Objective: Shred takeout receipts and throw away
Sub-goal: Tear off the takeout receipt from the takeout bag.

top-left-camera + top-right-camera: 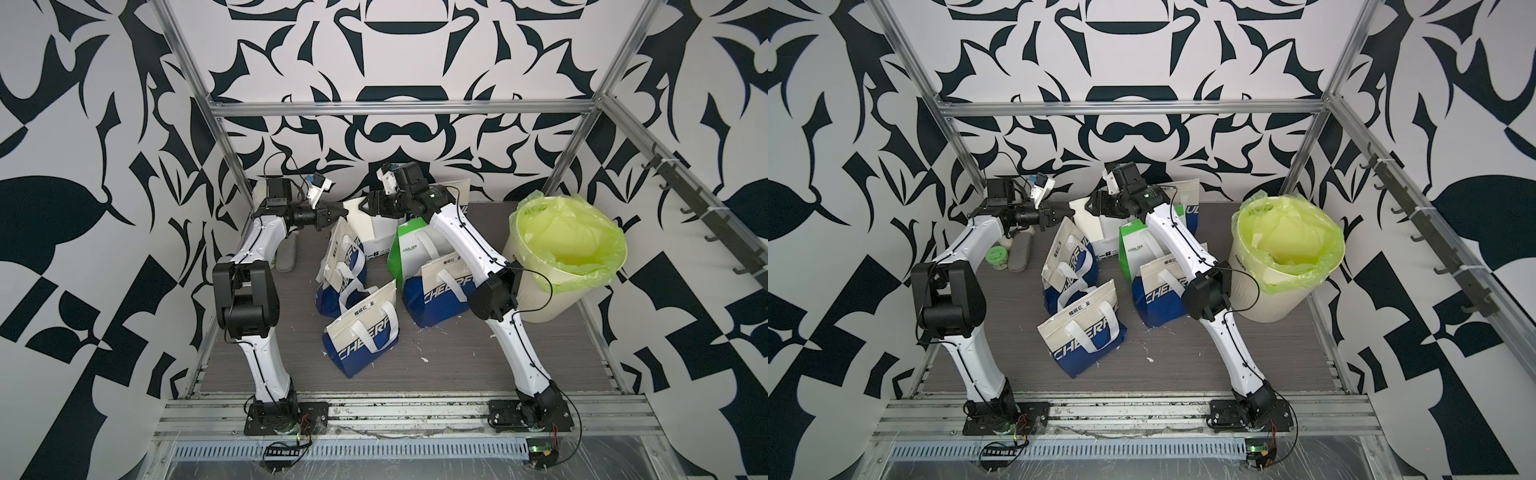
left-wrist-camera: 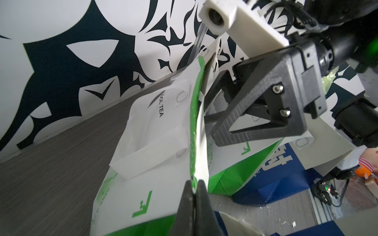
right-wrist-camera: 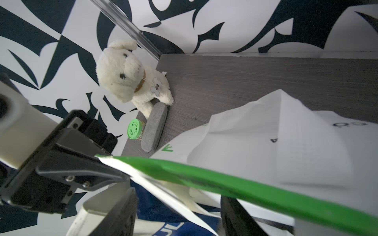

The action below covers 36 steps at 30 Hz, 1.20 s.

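1. The left tool [image 2: 194, 188] is pressed together on the green rim of a green-and-white bag. The slip runs edge-on against the green rim of a green-and-white bag [image 2: 153, 122]. Whether the receipt is pinched too cannot be told.
2. The right tool [image 3: 178, 216] stands apart, one finger on each side of the receipt [image 3: 159, 192] and the green rim, gripping neither.
3. In both top views the two tools meet tip to tip at the back middle of the surface [image 1: 457, 365], above the bags.
4. Several blue-and-white bags [image 1: 361, 332] stand or lie in the middle of the surface.
5. A pale bin [image 1: 540, 291] with a yellow-green liner stands on the right.
6. In the back left corner sit a white toy dog [image 3: 126, 75], a grey case [image 3: 153, 126] and a green-lidded jar [image 3: 134, 128].
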Tool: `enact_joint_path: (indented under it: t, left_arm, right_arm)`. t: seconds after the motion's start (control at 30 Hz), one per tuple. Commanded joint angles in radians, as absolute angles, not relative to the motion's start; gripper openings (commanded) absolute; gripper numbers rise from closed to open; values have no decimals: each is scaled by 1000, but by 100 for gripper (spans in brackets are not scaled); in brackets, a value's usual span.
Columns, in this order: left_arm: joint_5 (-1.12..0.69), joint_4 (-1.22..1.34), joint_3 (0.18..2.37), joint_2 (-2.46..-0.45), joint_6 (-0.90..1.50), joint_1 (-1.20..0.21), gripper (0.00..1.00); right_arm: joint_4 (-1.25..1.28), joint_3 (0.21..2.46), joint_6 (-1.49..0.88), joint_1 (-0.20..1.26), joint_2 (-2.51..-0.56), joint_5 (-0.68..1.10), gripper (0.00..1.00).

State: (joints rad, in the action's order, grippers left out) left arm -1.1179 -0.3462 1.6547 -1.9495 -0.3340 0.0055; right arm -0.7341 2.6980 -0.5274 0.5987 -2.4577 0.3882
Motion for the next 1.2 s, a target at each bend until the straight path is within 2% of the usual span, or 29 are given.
enact_joint_path:
  t: [0.0, 0.1, 0.2, 0.23, 0.37, 0.5, 0.57, 0.97, 1.03, 1.07, 1.1, 1.17]
  left_arm:
    - [-1126, -423, 1670, -1908, -391, -24, 0]
    - [-1118, -439, 1677, -1911, -404, -34, 0]
    - [-1109, -456, 1682, -1912, -419, -36, 0]
    - [-1108, -458, 1683, -1910, -421, -35, 0]
    - [-1099, -461, 1680, -1907, -427, -36, 0]
    - [-1091, -460, 1678, -1907, -427, -37, 0]
    - [-1086, -460, 1678, -1909, -427, -39, 0]
    - [-1037, -443, 1667, -1895, -425, -48, 0]
    - [-1009, -424, 1655, -1885, -416, -48, 15]
    - [-993, -422, 1647, -1878, -421, -48, 30]
    - [-967, -425, 1640, -1871, -432, -47, 39]
    - [-921, -435, 1620, -1857, -463, -42, 46]
  right_arm:
    - [-594, 2741, -575, 599, -2456, 484, 62]
    - [-543, 2742, -601, 599, -2456, 526, 55]
    - [-518, 2738, -610, 601, -2456, 547, 40]
    - [-518, 2738, -611, 601, -2456, 547, 39]
    - [-528, 2721, -603, 604, -2456, 545, 39]
    - [-554, 2725, -578, 618, -2456, 531, 50]
    - [-554, 2726, -575, 625, -2456, 525, 49]
    - [-552, 2738, -587, 646, -2465, 465, 3]
    - [-556, 2735, -587, 648, -2465, 461, 0]
    - [-560, 2732, -589, 649, -2465, 456, 0]
    - [-558, 2727, -589, 649, -2465, 462, 0]
    - [-544, 2712, -583, 652, -2426, 479, 0]
